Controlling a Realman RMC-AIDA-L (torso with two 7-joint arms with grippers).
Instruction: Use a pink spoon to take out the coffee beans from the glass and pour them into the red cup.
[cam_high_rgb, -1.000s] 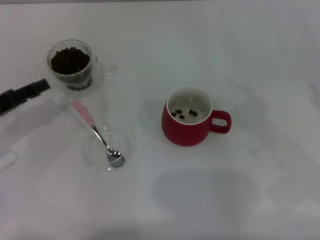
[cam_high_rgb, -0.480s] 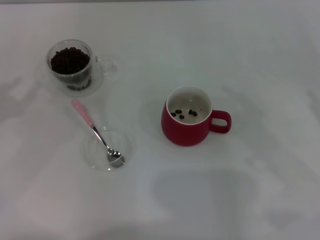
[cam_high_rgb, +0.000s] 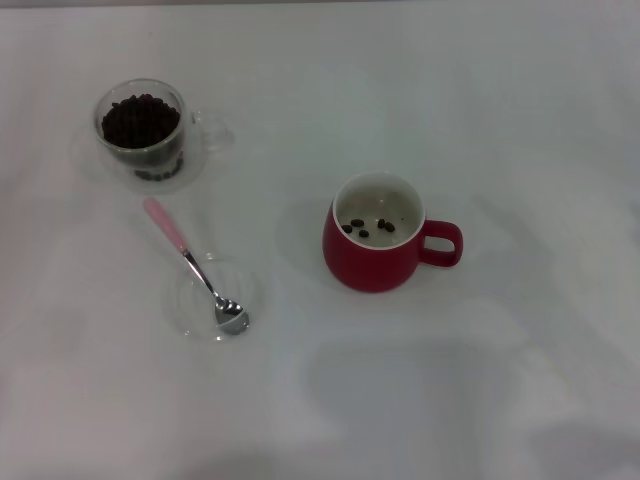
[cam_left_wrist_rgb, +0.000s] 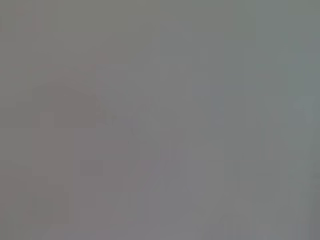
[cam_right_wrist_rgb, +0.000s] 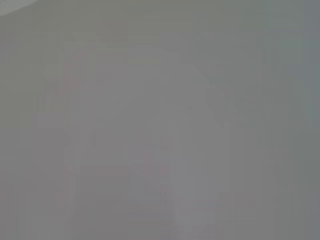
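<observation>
The spoon is left lying with its bowl in a shallow clear dish, its pink handle slanting up toward the glass of beans, and the cup, well off to the dish's right, holds only a few beans. The left gripper, seen beside the glass a second ago, has been withdrawn from sight and the right is absent too, so neither grip can be told; a scoop appears finished, with most beans yet to be moved
</observation>
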